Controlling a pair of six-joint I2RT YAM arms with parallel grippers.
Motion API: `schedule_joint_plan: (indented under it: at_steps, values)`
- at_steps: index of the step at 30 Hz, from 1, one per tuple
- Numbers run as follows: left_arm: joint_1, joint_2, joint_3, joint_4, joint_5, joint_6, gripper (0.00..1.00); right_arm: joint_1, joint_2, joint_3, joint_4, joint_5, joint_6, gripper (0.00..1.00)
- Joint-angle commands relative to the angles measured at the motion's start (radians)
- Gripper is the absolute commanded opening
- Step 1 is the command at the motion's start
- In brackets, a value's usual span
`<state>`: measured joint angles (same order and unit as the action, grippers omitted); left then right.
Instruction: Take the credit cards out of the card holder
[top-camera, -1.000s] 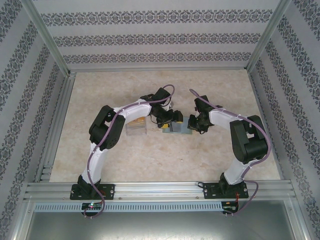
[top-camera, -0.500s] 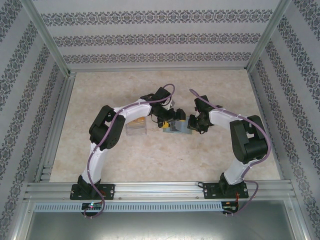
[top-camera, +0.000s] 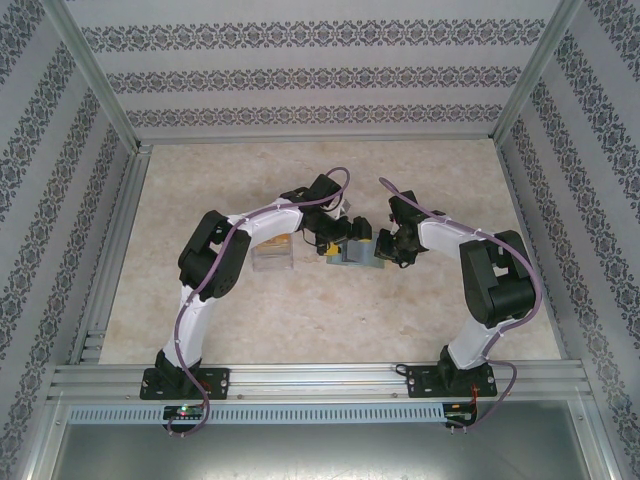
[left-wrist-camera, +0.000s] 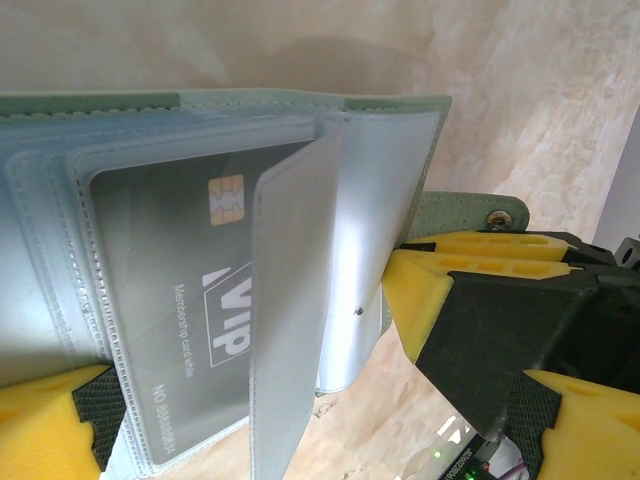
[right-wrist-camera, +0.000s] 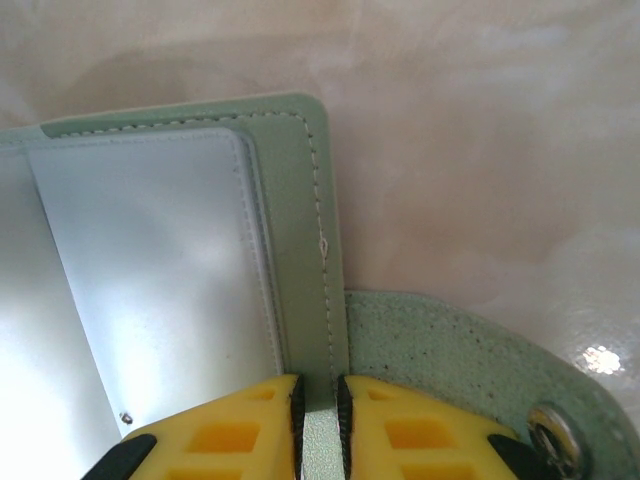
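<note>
Evidently the right end effector (right-wrist-camera: 318, 420) clamps the open soft grey-green bifold card holder (right-wrist-camera: 310, 200) while the left end effector (left-wrist-camera: 305, 400), spread wide, should next pinch the dark-grey sleeved credit card (left-wrist-camera: 170, 300).

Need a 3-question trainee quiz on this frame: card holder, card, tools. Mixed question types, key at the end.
1. True or false: the right tool is clamped on the edge of the card holder.
2. The grey VIP card is: A) lying loose on the table; B) inside a clear sleeve; C) pulled halfway out.
3. Fill in: the holder's strap ends in a metal ___.
Key: 1 true; 2 B; 3 snap.
</note>
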<state>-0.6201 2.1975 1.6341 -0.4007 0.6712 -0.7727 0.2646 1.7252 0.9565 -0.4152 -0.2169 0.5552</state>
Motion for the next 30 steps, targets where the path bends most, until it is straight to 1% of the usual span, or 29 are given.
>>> schedule_joint_plan:
  at_steps: [1, 11, 17, 21, 30]
  values:
    - [-0.015, 0.016, -0.017, 0.04, 0.023, -0.005, 1.0, 0.019, 0.048, 0.006, 0.012, -0.037, 0.021, 0.21]
    - [-0.012, 0.001, -0.02, 0.095, 0.069, -0.05, 0.99, 0.022, 0.03, -0.014, 0.014, -0.03, 0.027, 0.21]
    - [-0.012, -0.029, -0.018, 0.088, 0.052, -0.053, 0.99, 0.022, 0.03, -0.019, 0.025, -0.036, 0.029, 0.21]
    - [-0.013, -0.055, 0.002, 0.043, 0.025, -0.029, 1.0, 0.022, 0.027, -0.019, 0.029, -0.039, 0.029, 0.21]
    - [-0.018, -0.084, 0.018, 0.043, 0.028, -0.036, 1.0, 0.022, 0.03, -0.023, 0.03, -0.041, 0.026, 0.21]
